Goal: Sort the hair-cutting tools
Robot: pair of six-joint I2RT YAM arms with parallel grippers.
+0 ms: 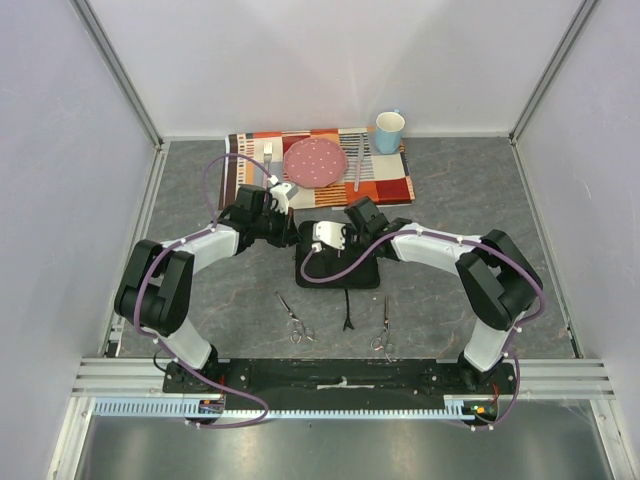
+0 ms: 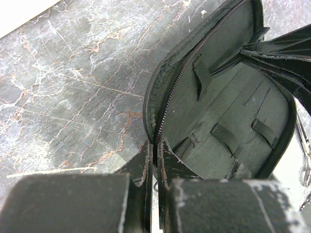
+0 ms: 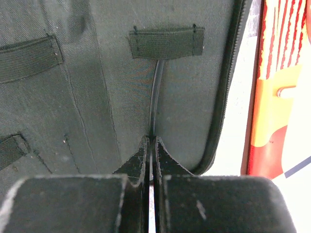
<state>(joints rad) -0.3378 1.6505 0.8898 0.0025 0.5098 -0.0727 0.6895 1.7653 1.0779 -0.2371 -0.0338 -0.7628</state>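
Scissors [image 1: 295, 318] lie well apart (on the worktop [image 1: 450, 200]); right fingers [image 3: 137, 162] pinch a thin black tool [image 3: 154, 97] under the case [image 3: 97, 107]'s strap [image 3: 166, 42], left fingers [image 2: 142, 167] pinch its zipper rim.

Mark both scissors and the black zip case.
Left scissors [image 1: 291, 315], top external view, mid-length.
Right scissors [image 1: 384, 322], top external view, mid-length.
Black zip case [image 2: 228, 97], left wrist view, on the inner lining.

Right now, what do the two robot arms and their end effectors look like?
The left arm and right arm have white shells between bulky black joints, with a purple cable looped along each. The left end effector and right end effector each have two flat black tapered fingers, scuffed pale along the edges.
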